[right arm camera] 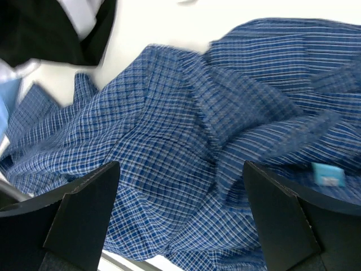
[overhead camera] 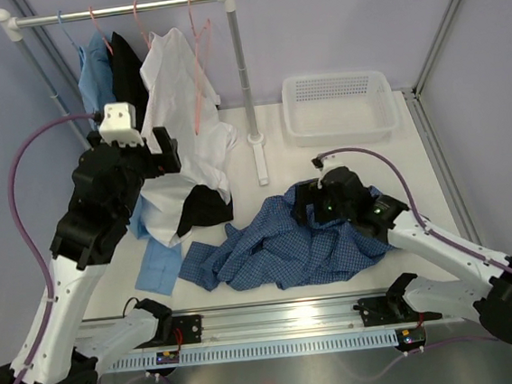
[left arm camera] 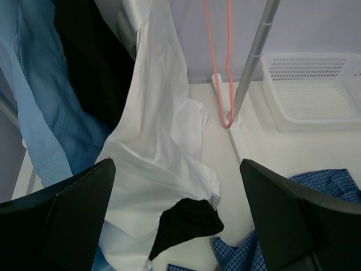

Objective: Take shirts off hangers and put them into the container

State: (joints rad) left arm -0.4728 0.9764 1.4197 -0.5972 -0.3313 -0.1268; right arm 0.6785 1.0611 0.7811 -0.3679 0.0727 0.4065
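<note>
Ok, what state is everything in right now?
checked shirt: off its hanger, crumpled on the table
white shirt: hanging on the rack, lower part on the table
black shirt: hanging
light blue shirt: hanging
bare hanger: on the rack, no shirt
container: empty
left gripper: open, holding nothing
right gripper: open, over the checked shirt

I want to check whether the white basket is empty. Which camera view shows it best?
The top view: the whole basket is seen from above, with nothing in it. The left wrist view shows only part of the basket, cut off by the frame edge. The right wrist view does not show it.
</note>
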